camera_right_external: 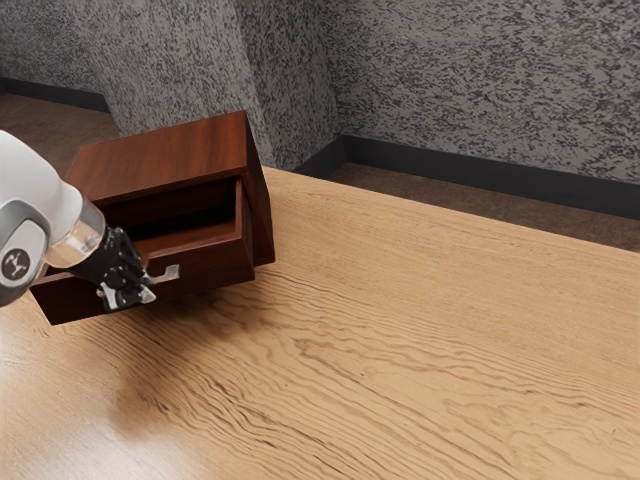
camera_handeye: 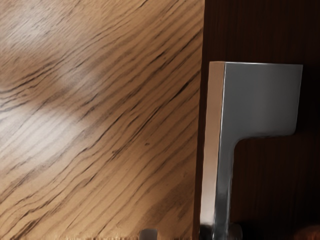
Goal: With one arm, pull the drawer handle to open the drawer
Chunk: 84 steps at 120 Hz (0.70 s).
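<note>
Leftmost in the exterior view, the white arm reaches in low over the table point(camera_right_external: 420, 330), and its black gripper point(camera_right_external: 128, 293) sits right at the silver drawer handle point(camera_right_external: 166, 272); whether the jaws pinch it or stand spread around it, I cannot tell. Just to the right of the hand, the dark wooden drawer point(camera_right_external: 205, 260) stands partly out of its cabinet point(camera_right_external: 170, 155), with a shadowed gap open above the drawer front. Seen from the wrist, the handle point(camera_handeye: 220, 150) stands out bright against the dark drawer front, with pale table grain beside it.
</note>
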### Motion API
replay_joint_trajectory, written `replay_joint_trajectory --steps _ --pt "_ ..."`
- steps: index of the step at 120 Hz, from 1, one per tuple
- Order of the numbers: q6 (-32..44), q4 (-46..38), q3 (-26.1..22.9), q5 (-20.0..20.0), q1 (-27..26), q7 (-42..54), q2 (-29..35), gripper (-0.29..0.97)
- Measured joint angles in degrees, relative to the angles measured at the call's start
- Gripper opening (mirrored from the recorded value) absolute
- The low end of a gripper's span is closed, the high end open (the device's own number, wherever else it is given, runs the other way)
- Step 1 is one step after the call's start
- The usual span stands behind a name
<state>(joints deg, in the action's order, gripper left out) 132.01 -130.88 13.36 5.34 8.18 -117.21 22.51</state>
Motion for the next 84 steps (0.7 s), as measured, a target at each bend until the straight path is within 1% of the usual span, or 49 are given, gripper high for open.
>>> replay_joint_trajectory --steps 23,47,76,84 --pt "-0.43 -0.38 -0.47 -0.62 0.08 0.70 0.40 -0.09" --pt "-0.24 -0.49 -0.58 0.29 -0.02 0.93 0.64 0.08" --pt "0.00 -1.10 -3.92 0.16 0.99 0.63 2.06 0.18" --pt "0.01 -1.27 -4.57 0.20 1.47 0.38 2.70 0.24"
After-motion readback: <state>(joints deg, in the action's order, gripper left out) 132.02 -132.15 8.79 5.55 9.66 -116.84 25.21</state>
